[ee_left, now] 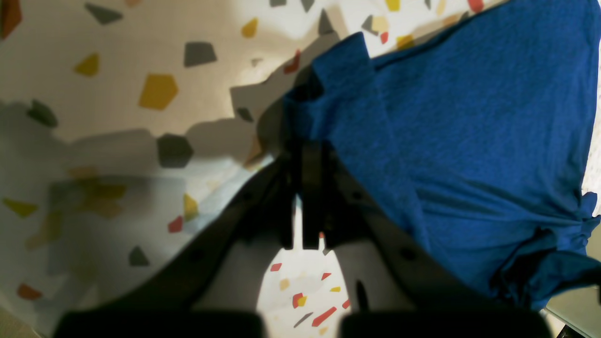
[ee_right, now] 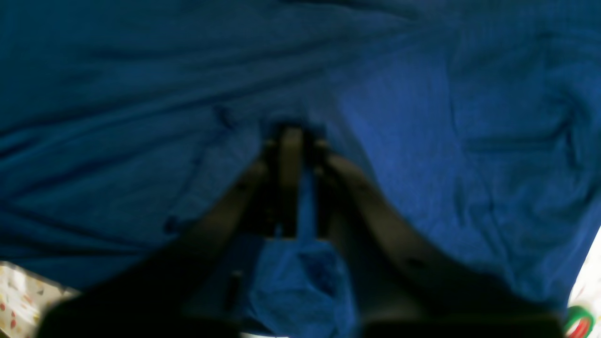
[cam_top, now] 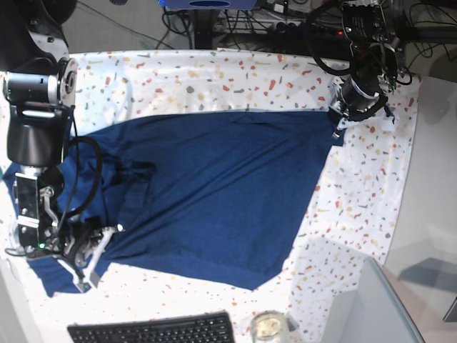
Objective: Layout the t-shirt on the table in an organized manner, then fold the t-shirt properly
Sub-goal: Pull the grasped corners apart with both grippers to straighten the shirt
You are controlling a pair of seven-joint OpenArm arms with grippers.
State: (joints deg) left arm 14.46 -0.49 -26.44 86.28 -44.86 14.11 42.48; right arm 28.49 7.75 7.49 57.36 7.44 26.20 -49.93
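Observation:
The navy t-shirt (cam_top: 214,186) lies spread across the speckled table (cam_top: 235,78), with folds and a bunched sleeve at its left side. At the far right corner of the cloth my left gripper (cam_top: 341,121) is shut, pinching a raised edge of the t-shirt (ee_left: 469,117) just above the table (ee_left: 117,94); the left wrist view shows the left gripper (ee_left: 305,141) with cloth at its tips. My right gripper (cam_top: 96,254) sits low at the near left. In the right wrist view the right gripper (ee_right: 298,136) has its jaws close together on the t-shirt (ee_right: 422,94), with wrinkles running to them.
A black keyboard (cam_top: 153,330) and a glass jar (cam_top: 268,327) stand at the near edge. A grey surface (cam_top: 371,307) borders the near right corner. Cables and equipment (cam_top: 285,21) lie behind the table. A red and green ring (ee_right: 580,321) shows at the right wrist view's corner.

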